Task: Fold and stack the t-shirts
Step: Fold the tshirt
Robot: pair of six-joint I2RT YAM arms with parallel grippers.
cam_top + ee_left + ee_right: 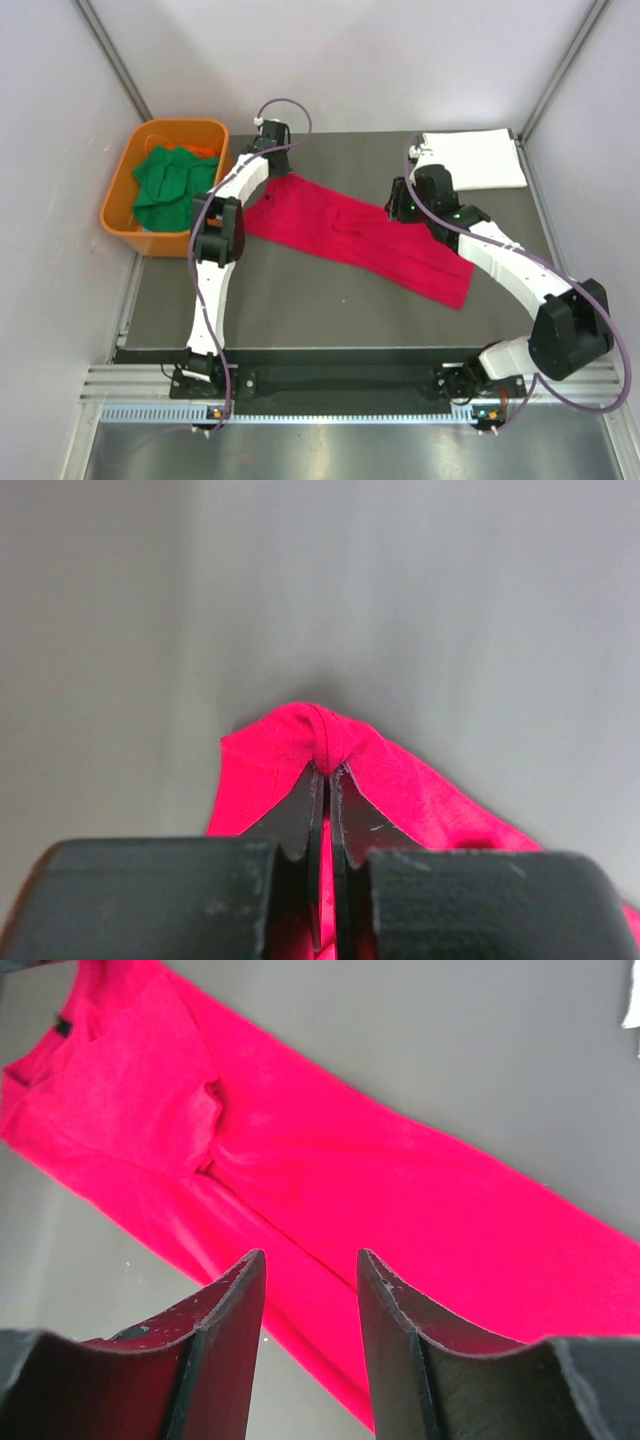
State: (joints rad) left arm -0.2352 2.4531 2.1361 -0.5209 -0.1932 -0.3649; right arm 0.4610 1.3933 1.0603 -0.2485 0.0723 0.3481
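Note:
The red t-shirt [360, 238] lies in a long, partly folded strip running diagonally across the dark table. My left gripper [272, 165] is at its far left corner and is shut on a pinch of red cloth, as the left wrist view [328, 770] shows, with the shirt [410, 785] bunched at the fingertips. My right gripper [402, 205] is open and empty above the shirt's middle; in the right wrist view [310, 1260] the red shirt [400, 1180] lies below the fingers. A folded white t-shirt [475, 158] lies at the far right corner. Green t-shirts [165, 185] sit in the tub.
The orange plastic tub [120, 215] stands on the table's far left corner. The dark table mat [300, 300] is bare in front of the red shirt. Grey walls close in on the left, the right and the back. A white cloth edge [632, 1000] shows in the right wrist view.

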